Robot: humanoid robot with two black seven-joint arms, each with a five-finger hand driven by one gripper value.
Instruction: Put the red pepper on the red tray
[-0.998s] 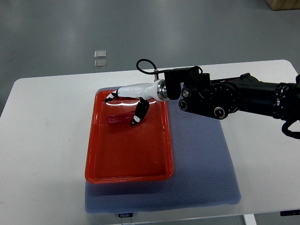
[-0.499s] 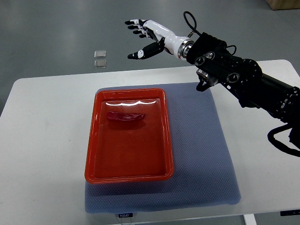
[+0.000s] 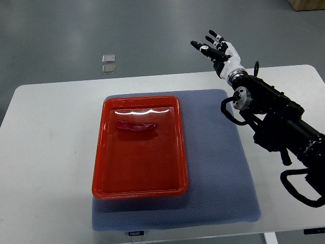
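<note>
A red pepper (image 3: 136,126) lies on its side in the far part of the red tray (image 3: 139,183). The tray sits on a blue-grey mat (image 3: 218,168). My right hand (image 3: 217,51) is raised past the table's far edge, well to the right of the tray, with its fingers spread and nothing in them. Its black arm (image 3: 277,119) runs in from the right edge. The left arm is out of view.
The white table (image 3: 45,152) carries the mat and tray. Two small clear squares (image 3: 108,63) lie on the grey floor beyond the table's far edge.
My right hand let go of the pepper in the tray, rose, and swung right and away from the tray. The pepper stays where it was laid.
</note>
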